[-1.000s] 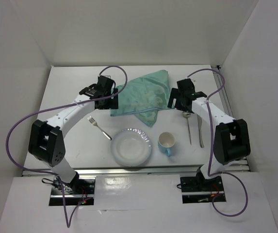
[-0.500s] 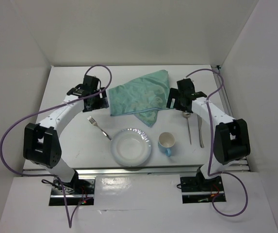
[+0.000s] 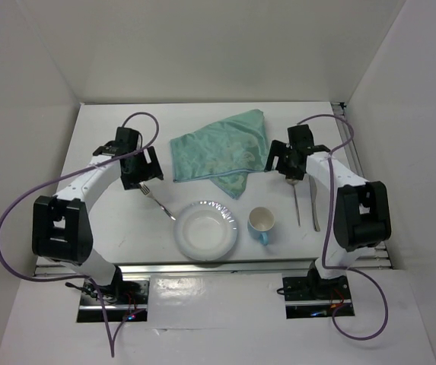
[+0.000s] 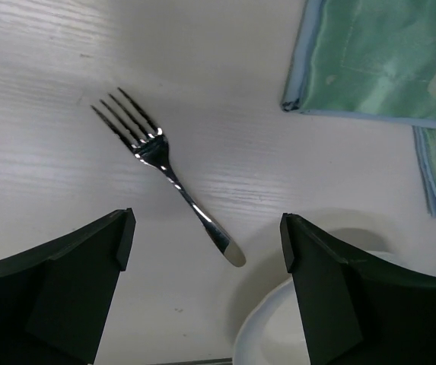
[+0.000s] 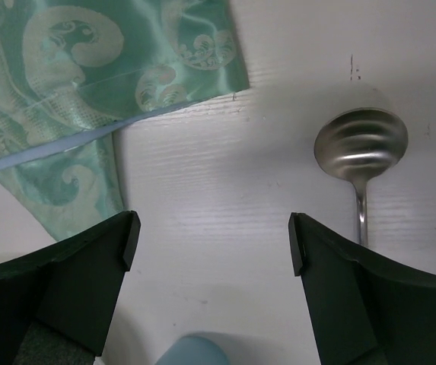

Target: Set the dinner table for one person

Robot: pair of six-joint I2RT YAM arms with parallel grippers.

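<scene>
White walls (image 3: pixel 202 53) are enclosing the tabletop (image 3: pixel 126 228), which is filling most of the overhead view and carrying everything. Toward its far middle a green-teal cloth (image 3: pixel 218 152) is lying rumpled. Nearer the arms a plate (image 3: pixel 206 230) is sitting with a blue cup (image 3: pixel 262 223) just beside it on the right. A fork (image 4: pixel 168 171) is lying slantwise left of the plate, and a spoon (image 5: pixel 361 144) and a knife (image 3: pixel 313 205) are lying right of the cup.

The left end effector (image 4: pixel 205 239) is hovering over the fork's handle, spread wide and holding nothing. The right end effector (image 5: pixel 211 236), equally wide and empty, is hanging between cloth and spoon.

Cloth handling is seemingly in hand. The next move is calling for a shift of the left jaws rightward, to the cloth's near left corner.

Wrist views are cutting off plate, cup and spoon handle, and hover height is proving hard to judge.
</scene>
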